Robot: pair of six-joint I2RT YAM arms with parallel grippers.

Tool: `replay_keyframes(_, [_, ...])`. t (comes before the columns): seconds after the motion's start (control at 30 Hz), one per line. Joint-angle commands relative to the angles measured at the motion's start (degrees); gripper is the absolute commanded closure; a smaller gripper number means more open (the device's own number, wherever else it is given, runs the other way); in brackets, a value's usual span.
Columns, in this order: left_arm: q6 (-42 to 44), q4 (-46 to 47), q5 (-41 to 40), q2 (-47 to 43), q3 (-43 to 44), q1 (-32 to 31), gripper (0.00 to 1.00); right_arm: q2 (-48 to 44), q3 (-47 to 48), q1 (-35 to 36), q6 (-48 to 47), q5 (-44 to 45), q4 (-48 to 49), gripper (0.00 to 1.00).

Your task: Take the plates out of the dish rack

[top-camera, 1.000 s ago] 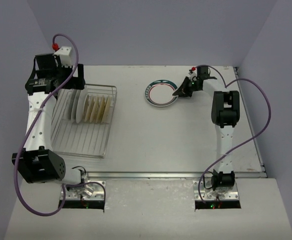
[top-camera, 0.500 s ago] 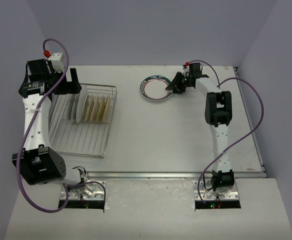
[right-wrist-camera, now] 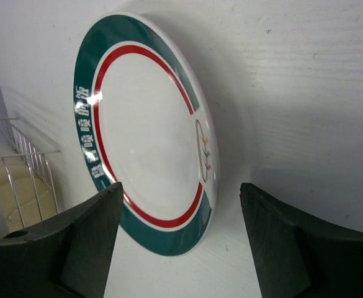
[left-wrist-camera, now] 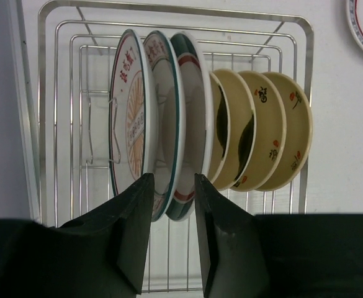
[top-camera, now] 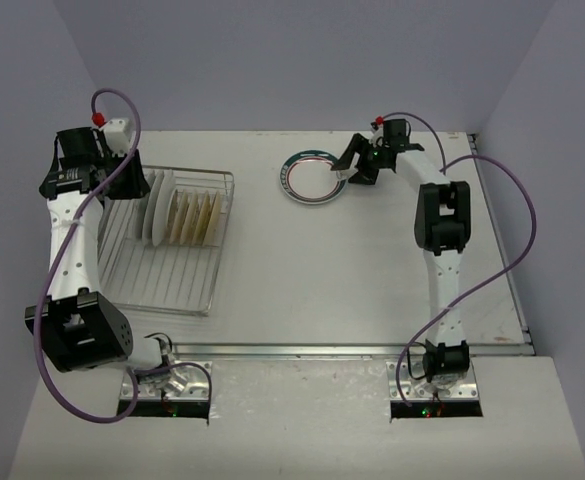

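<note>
A teal-rimmed plate with a red ring (top-camera: 310,180) lies flat on the white table (top-camera: 322,290), well to the right of the dish rack (top-camera: 187,285). The right gripper (top-camera: 350,170) sits just beside its right edge. A second ago that gripper was clamped on the plate; now its fingers (right-wrist-camera: 82,242) stand wide and clear of the rim, and the plate rests a little farther left and back than before.

At the rack's far end, seven plates stand on edge in a row. From the left come an orange-centred plate (left-wrist-camera: 128,118) and two white teal-rimmed plates (left-wrist-camera: 167,112), then four smaller tan plates (left-wrist-camera: 274,130). The left gripper (left-wrist-camera: 172,180), wide a second ago, has drawn its fingers narrow. In the wrist view the lower rims of the two teal-rimmed plates sit between them, beside the orange-centred plate. Whether the pads already press on a plate cannot be told from either view. The left arm has also shifted slightly downward over the same second. The plates in the rack have not moved.
</note>
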Motion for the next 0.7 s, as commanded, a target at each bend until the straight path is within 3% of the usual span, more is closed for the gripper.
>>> replay_keyframes(0.0, [1.44, 3.34, -0.59, -1.13, -1.13, 1.6, 0.69, -9.97, -1.35, -0.1, -3.03, 1.49, -0.8, 0.2])
replay_keyframes(0.1, [2.69, 4.46, -0.73, 0.82, -2.04, 2.21, 0.67, -13.29, -2.8, -0.1, -5.06, 1.76, -2.38, 0.15])
replay_keyframes(0.47, [5.76, 5.45, 0.33, 8.19, -1.29, 2.68, 0.66, -22.71, -6.77, -0.02, -7.4, -1.55, -6.45, 0.14])
replay_keyframes(0.6, [6.23, 5.29, 2.44, 10.44, 0.29, 3.08, 0.69, -25.02, -8.12, 0.14, -7.4, -3.49, -7.05, 0.14])
replay_keyframes(0.67, [5.99, 4.77, 3.52, 12.01, 1.28, 3.49, 0.76, -25.96, -8.68, 0.34, -7.39, -4.66, -7.1, 0.14])
